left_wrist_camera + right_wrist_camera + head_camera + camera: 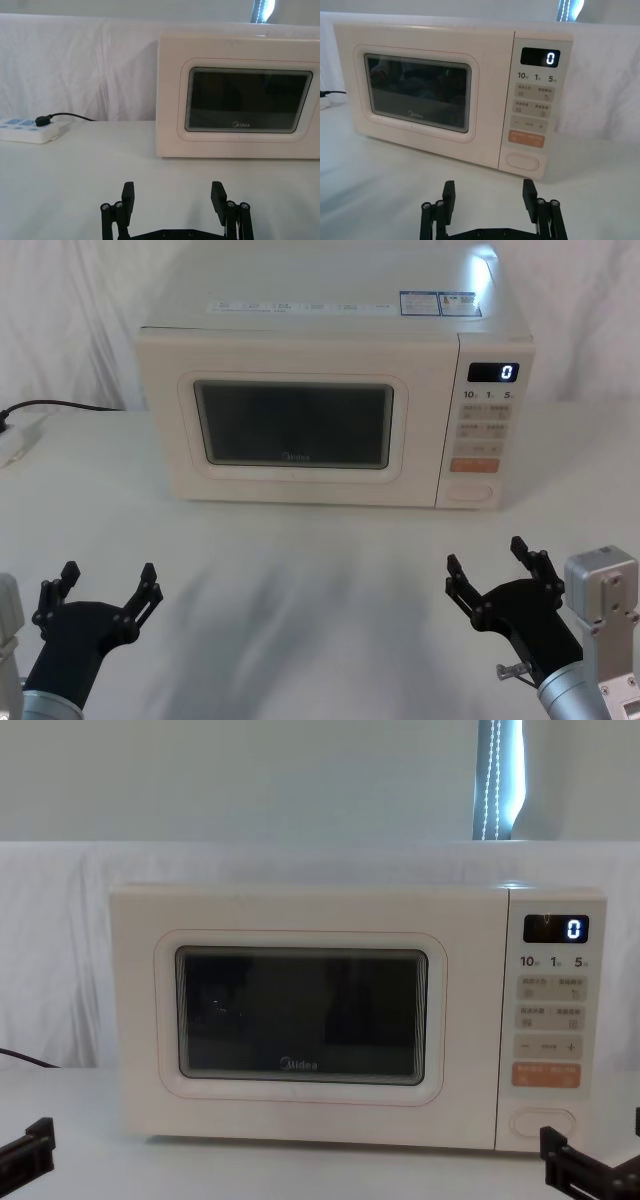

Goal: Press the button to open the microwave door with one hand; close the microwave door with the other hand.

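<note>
Right gripper: fingers spread, nothing held, positioned low over table ahead of control panel. Left gripper: fingers spread, nothing held, positioned ahead of microwave's left end. Microwave: set at table's far side, display lit "0". Microwave door: seen shut, flush with front. Power strip: placed left of microwave, black plug inserted. Button: located at keypad foot, beneath orange key; untouched.

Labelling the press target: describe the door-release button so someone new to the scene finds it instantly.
Start at the cream microwave on the white table and go to the narrow control strip right of its door, under the black display. The button is the lowest key there, just below the orange key. It alone is wide, pill-shaped, cream and unlabelled, with a raised oval rim.
</note>
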You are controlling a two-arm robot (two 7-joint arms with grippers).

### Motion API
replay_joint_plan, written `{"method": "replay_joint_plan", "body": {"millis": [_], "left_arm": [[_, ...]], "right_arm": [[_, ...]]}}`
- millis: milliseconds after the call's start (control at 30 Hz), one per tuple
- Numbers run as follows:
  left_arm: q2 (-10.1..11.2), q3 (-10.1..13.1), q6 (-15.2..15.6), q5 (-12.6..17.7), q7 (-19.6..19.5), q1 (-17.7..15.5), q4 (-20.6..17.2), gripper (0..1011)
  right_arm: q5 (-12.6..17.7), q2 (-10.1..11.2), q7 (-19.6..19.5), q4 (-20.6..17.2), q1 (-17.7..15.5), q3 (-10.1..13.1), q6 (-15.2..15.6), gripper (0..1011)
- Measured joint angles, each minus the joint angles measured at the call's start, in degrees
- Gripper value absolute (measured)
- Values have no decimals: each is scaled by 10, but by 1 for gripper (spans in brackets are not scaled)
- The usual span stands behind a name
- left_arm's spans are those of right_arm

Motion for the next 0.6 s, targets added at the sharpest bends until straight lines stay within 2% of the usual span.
{"method": "replay_joint_plan", "body": {"millis": [267,300,333,500,533,567,600], "left_arm": [[0,0,0,0,0,0,0,1005],[0,0,0,0,0,0,0,1005],[0,0,0,0,0,0,0,1005],[0,0,0,0,0,0,0,1005],[0,0,0,0,0,0,0,1005],[0,0,0,0,0,0,0,1005],[0,0,0,0,0,0,0,1005]], "right_arm": [[0,0,0,0,0,0,0,701],[0,0,0,0,0,0,0,644],[0,0,0,0,0,0,0,644],[0,0,0,0,0,0,0,492],[0,0,0,0,0,0,0,424],[0,0,0,0,0,0,0,424],[0,0,0,0,0,0,0,383]]}}
